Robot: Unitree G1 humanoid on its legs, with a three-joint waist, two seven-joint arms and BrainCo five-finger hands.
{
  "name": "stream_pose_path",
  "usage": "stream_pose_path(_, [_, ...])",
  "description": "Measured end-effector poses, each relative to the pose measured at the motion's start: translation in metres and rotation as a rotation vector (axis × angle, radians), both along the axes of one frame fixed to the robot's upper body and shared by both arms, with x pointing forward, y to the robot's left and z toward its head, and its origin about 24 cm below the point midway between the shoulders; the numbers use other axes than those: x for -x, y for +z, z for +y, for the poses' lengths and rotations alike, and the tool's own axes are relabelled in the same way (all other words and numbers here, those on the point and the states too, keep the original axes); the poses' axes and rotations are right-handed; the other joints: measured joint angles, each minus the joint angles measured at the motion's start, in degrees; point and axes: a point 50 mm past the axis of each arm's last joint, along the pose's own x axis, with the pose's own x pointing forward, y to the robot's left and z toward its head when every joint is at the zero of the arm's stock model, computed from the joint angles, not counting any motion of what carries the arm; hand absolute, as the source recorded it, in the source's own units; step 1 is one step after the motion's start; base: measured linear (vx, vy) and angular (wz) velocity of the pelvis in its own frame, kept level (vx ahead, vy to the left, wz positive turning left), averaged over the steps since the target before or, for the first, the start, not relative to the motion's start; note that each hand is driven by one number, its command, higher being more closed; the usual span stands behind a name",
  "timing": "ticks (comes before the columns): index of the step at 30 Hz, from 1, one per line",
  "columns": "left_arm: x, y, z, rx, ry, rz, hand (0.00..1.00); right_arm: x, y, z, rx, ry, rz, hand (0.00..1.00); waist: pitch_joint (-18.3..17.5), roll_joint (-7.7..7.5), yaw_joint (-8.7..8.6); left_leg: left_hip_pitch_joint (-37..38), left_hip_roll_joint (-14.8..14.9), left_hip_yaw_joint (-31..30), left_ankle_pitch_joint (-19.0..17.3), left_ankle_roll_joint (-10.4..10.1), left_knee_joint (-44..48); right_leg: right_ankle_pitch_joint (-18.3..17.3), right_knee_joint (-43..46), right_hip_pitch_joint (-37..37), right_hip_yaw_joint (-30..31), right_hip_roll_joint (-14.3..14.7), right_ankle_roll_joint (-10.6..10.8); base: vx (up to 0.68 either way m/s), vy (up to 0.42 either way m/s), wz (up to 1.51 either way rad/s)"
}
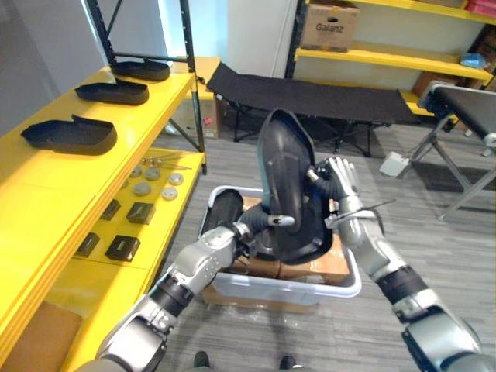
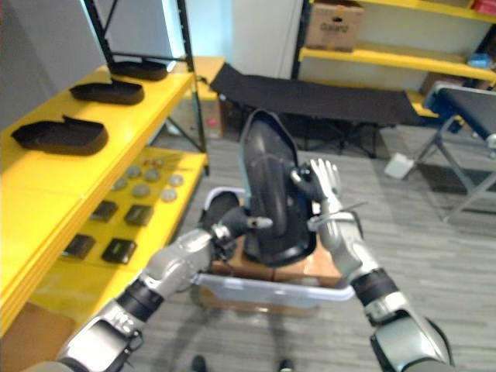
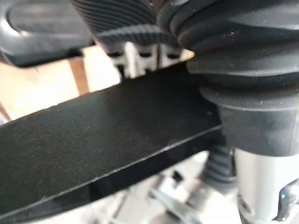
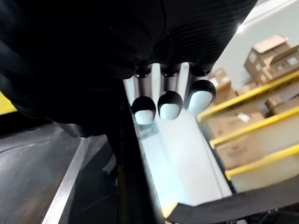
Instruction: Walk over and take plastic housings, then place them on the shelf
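A large black plastic housing stands upright in the air between my two hands, above a white bin. My left hand is just closing on its lower left edge, with the thumb laid across the front and the other fingers hidden behind it. My right hand grips the housing's right edge, its thumb hooked over the front. Three more black housings lie in a row on the top board of the yellow shelf at the left. Another dark housing rests in the bin.
The shelf's lower board carries round metal discs and small black boxes. Cardboard lies in the bin. Behind it stands a black folding cot, and a bench frame stands at the right. Yellow racks with a cardboard box line the back wall.
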Motion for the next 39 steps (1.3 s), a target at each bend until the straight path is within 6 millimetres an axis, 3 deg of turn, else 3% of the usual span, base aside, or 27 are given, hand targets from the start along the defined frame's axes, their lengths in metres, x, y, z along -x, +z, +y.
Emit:
stream_pose_path(15, [0.001, -0.020, 0.014, -0.044, 0.244, -0.037, 1.00, -0.001, -0.007, 0.013, -0.102, 0.002, 0.018, 1.00, -0.01, -0.01, 0.56, 0.36, 0.04, 0.15, 0.04, 0.00, 0.01, 0.15, 0.12, 0.16, 0.17, 0.02, 0.24, 0.00, 0.000, 0.00])
stream_pose_path(27, [0.009, -0.023, 0.010, 0.176, 0.427, 0.084, 1.00, 0.026, -0.026, 0.030, -0.346, -0.028, 0.003, 1.00, -0.02, -0.03, 0.53, 0.49, 0.14, 0.46, -0.06, -0.11, 0.01, -0.19, 0.07, 0.10, 0.54, -0.07, 0.19, 0.00, 0.000, 0.00])
stream_pose_path(32, [0.018, -0.031, 0.002, 0.302, 0.424, 0.205, 1.00, 0.031, -0.021, 0.043, -0.464, -0.007, -0.017, 1.00, -0.11, -0.19, 0.25, 0.51, 0.23, 0.73, -0.24, -0.33, 0.01, -0.19, -0.01, -0.04, 0.97, -0.14, 0.19, 0.00, 0.000, -0.02])
stream_pose_path(33, [0.019, -0.031, 0.001, 0.309, 0.424, 0.210, 1.00, 0.032, -0.021, 0.044, -0.467, -0.005, -0.019, 0.00, -0.18, -0.29, 0.25, 0.51, 0.24, 0.79, -0.27, -0.37, 0.01, -0.19, -0.03, -0.07, 1.02, -0.13, 0.19, 0.00, 0.000, -0.05])
stream_pose_path(39, [0.020, -0.032, -0.001, 0.320, 0.414, 0.215, 1.00, 0.040, -0.020, 0.045, -0.499, 0.019, -0.032, 0.00, -0.90, -1.38, 0.20, 0.59, 0.25, 1.58, -0.55, -0.38, 0.03, -0.18, -0.07, -0.18, 1.32, -0.21, 0.19, 0.00, 0.000, -0.02])
